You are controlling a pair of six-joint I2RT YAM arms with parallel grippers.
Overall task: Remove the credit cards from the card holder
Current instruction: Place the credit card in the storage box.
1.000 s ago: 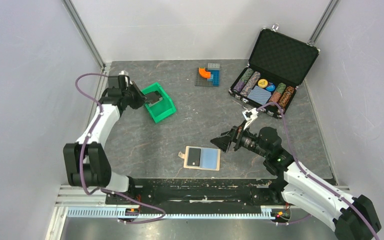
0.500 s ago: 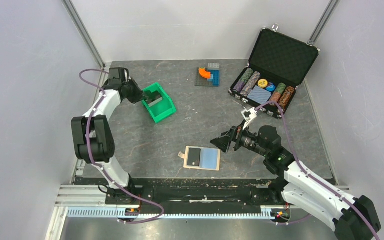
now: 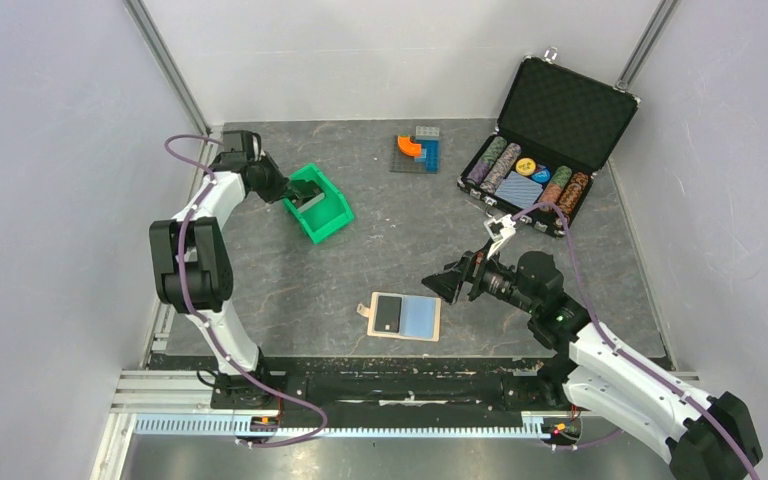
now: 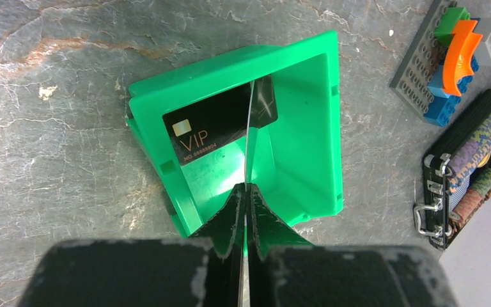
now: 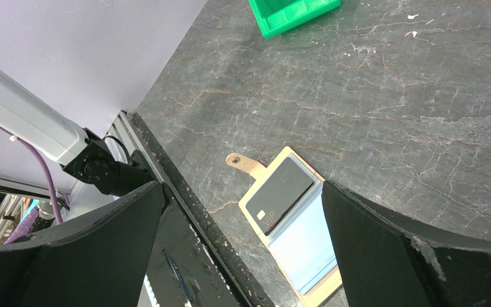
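Grey card (image 4: 250,131) edge-on, face hidden

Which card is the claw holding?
The edge-on card in the left claw, above the green bin. Another lies flat in the bin; a third sits in the holder.

left claw (image 4: 245,189) clamped tight, right claw (image 3: 438,284) spread wide

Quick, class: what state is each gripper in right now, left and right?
Left gripper: shut on a credit card, held edge-on over the green bin.
Right gripper: open, holding nothing.
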